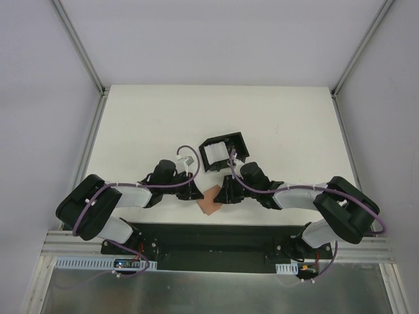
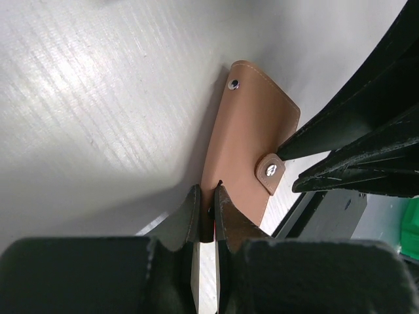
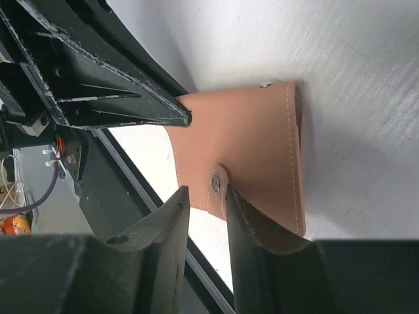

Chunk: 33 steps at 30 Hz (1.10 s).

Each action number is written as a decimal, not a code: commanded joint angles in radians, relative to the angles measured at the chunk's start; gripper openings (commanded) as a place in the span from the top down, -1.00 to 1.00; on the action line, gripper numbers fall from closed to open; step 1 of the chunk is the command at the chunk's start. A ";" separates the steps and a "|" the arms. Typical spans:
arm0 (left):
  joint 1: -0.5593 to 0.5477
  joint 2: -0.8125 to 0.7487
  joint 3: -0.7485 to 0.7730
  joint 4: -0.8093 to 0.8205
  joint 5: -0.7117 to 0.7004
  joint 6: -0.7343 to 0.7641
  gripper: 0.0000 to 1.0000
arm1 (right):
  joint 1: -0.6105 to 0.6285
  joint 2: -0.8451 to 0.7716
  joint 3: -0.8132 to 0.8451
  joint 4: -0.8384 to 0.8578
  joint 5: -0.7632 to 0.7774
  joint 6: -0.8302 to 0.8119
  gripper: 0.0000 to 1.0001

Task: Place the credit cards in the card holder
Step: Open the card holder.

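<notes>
Left gripper (image 2: 207,190) is pressed nearly together, pinching one edge of the card holder (image 1: 209,201). The right gripper (image 3: 207,191) is partly spread. Its fingers (image 3: 171,216) straddle the holder's snap tab (image 3: 216,183), and a sliver of gap shows beside one finger, so no firm pinch can be made out.

The white table (image 1: 150,124) carries a black box frame (image 1: 223,150) with white pieces (image 1: 216,156) inside it. The left arm (image 1: 124,196) reaches in from the near left of that frame and the right arm (image 1: 294,195) from its near right. Their grippers meet on the frame's near side.

The tan card holder sits there, just nearer than the frame and slightly to its left, apart from it. It is folded shut. Whether it lies flat or is tipped up on one side cannot be told. A small metal stud (image 2: 233,84) sits at one of its corners.
</notes>
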 commanded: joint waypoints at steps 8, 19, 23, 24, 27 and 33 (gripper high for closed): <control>0.001 -0.075 -0.038 0.001 -0.172 -0.050 1.00 | 0.028 -0.010 -0.019 0.006 -0.057 0.064 0.46; -0.016 -0.068 -0.029 0.038 -0.102 -0.025 1.00 | 0.045 0.081 0.067 0.048 -0.060 0.026 0.53; -0.025 -0.068 -0.034 0.043 -0.111 -0.031 1.00 | 0.057 0.111 0.099 0.049 -0.043 0.009 0.76; -0.025 -0.068 -0.035 0.037 -0.120 -0.036 1.00 | 0.061 0.109 0.101 0.054 -0.035 0.000 0.90; -0.025 -0.060 -0.035 0.004 -0.169 -0.070 1.00 | 0.095 0.085 0.101 0.063 -0.041 -0.086 0.99; -0.022 -0.017 0.021 -0.106 -0.295 -0.120 1.00 | 0.144 0.037 0.073 0.063 -0.139 -0.223 0.99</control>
